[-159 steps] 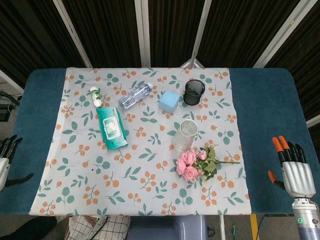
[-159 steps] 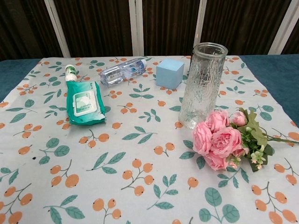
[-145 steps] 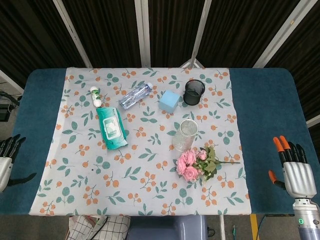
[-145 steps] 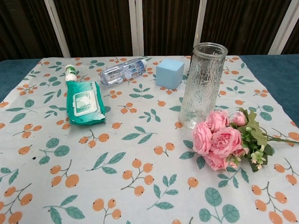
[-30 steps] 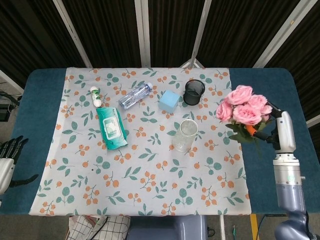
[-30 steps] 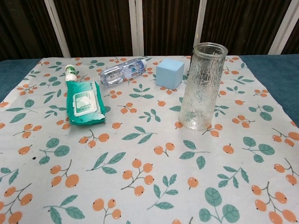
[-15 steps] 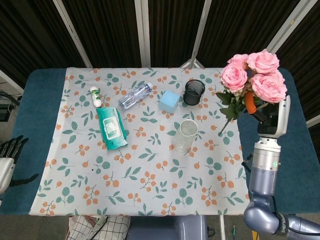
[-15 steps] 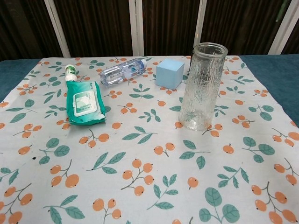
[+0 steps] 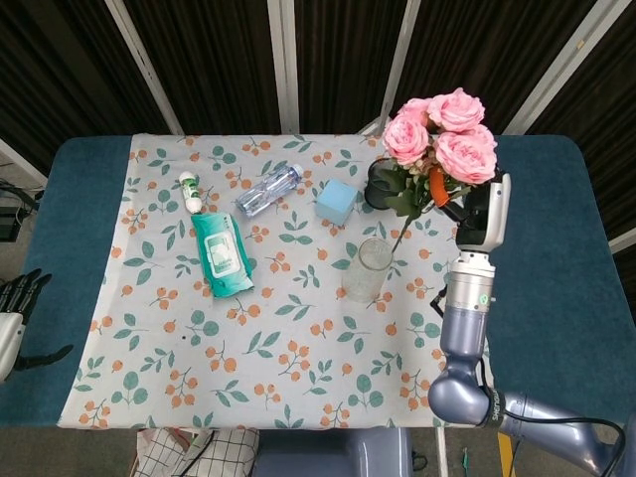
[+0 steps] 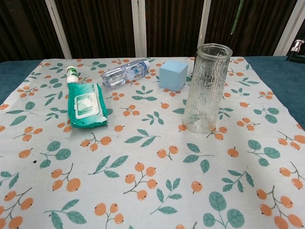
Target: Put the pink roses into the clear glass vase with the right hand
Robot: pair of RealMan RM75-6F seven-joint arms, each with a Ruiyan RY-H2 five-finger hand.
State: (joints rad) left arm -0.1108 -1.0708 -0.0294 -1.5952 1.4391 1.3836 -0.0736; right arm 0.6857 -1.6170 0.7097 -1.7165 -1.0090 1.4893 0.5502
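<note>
Since a moment ago the right hand (image 9: 467, 207) has carried the roses (image 9: 441, 134) leftward, blooms now raised over the cup (image 9: 383, 181), stem tip near the vase (image 9: 368, 269) rim. It grips the stems. On the worktop (image 9: 79, 199) lie the cloth (image 9: 288, 338), wipes (image 9: 222, 253), cube (image 9: 337, 201). The left hand (image 9: 14, 308) hangs off the worktop edge, holding nothing, fingers apart.

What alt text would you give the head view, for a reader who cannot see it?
The right robot hand holds the pink roses upright in the air, stem tip near the mouth of the clear glass vase on a floral tablecloth. A wipes pack, water bottle and blue box lie further left.
</note>
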